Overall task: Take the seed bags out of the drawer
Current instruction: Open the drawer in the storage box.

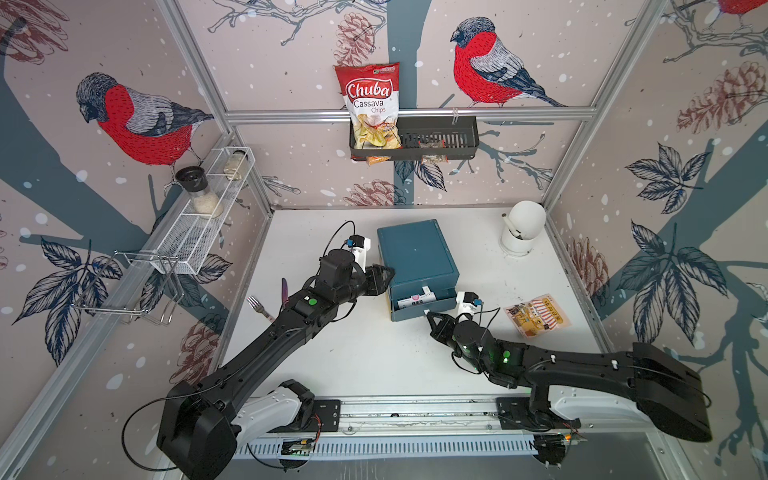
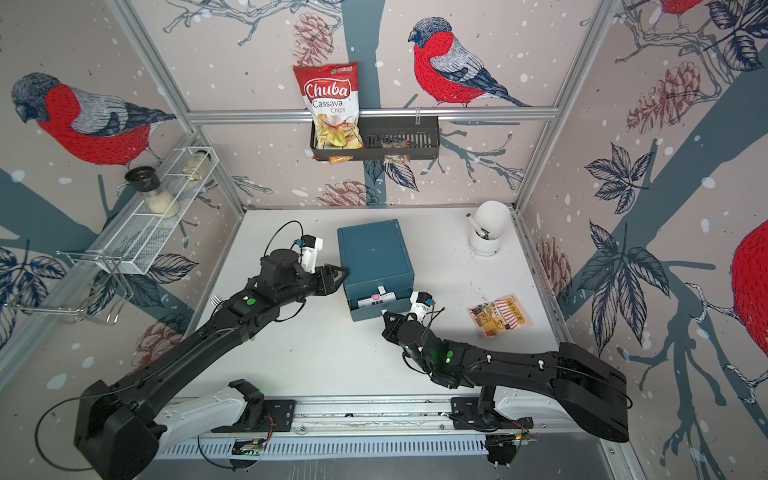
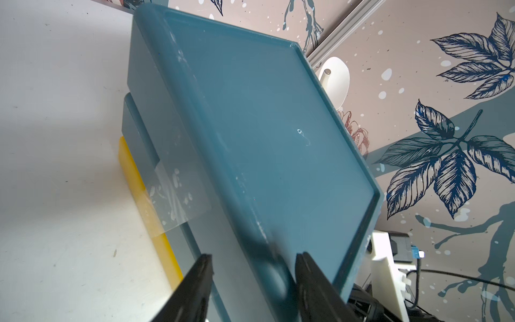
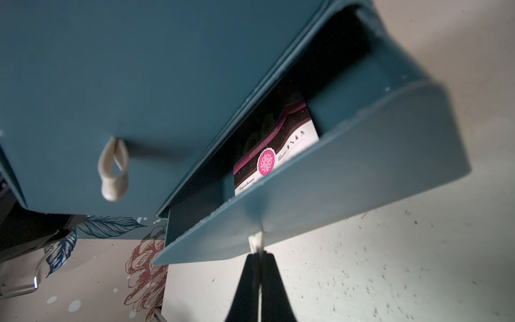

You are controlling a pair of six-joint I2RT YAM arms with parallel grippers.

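Right gripper [image 4: 260, 255]: pinched fully shut on the white pull tab [image 4: 257, 242] of the lower drawer [image 4: 334, 181]. Seen in both top views at the front of the teal drawer unit [image 1: 415, 249], low over the white table [image 1: 374, 365]. Lower drawer drawn partly out. Upper drawer [image 4: 69, 97] closed, with a white loop tab [image 4: 113, 172] on its front.

Left gripper [image 3: 252, 258]: jaws parted a little, nothing held. Set at the left side of the drawer unit near its top edge, with that edge between the two fingers in the left wrist view. Contact with the unit: cannot tell.

Seed bags:
- white packet [image 4: 276, 150], pink badge, lettered CHRYSANTHEMUM, flat inside the open lower drawer, far end back in the shadow of the unit.
- Orange-yellow packet [image 1: 536, 316], striped awning, flat on the table to the right of the drawer unit, well apart from it, near the right arm.

Also noted:
- yellow strip [image 3: 147, 200] along the base of the unit, partly under clear tape [image 3: 178, 195].
- Chuba cassava chips bag [image 1: 368, 104] upright in the black wall basket [image 1: 457, 137].
- Fork [image 1: 255, 303] on the table beside the left arm.
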